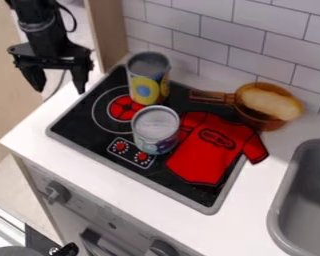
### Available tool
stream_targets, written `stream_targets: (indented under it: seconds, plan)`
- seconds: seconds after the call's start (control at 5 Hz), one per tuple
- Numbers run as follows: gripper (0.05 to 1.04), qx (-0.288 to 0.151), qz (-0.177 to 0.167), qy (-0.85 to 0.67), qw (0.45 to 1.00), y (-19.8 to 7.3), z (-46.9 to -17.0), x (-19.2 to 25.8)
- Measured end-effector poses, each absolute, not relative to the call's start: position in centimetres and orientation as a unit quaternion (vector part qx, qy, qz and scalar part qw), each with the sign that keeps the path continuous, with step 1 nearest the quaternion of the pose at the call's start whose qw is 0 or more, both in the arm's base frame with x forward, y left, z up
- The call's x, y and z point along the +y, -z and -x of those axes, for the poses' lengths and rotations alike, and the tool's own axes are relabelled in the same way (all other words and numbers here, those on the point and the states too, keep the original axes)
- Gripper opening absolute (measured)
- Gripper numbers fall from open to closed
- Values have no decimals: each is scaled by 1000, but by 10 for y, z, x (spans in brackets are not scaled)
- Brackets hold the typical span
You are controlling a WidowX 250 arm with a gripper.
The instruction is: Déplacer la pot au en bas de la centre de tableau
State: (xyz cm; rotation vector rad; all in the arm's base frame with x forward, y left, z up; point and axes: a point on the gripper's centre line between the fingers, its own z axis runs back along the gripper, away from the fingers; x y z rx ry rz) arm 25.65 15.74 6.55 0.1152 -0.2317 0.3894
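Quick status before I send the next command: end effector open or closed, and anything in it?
End effector: open, holding nothing.

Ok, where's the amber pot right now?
In the camera view, the amber pot is at the upper right, by the back right corner of the stovetop, its handle pointing left, with the red shirt just below it.
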Motion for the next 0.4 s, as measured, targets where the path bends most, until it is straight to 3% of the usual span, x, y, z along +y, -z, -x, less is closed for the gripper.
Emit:
stream_targets:
  seconds: [0.4]
  plan:
    - [1000, -156, -53, -84, 983, -68, -281, 97]
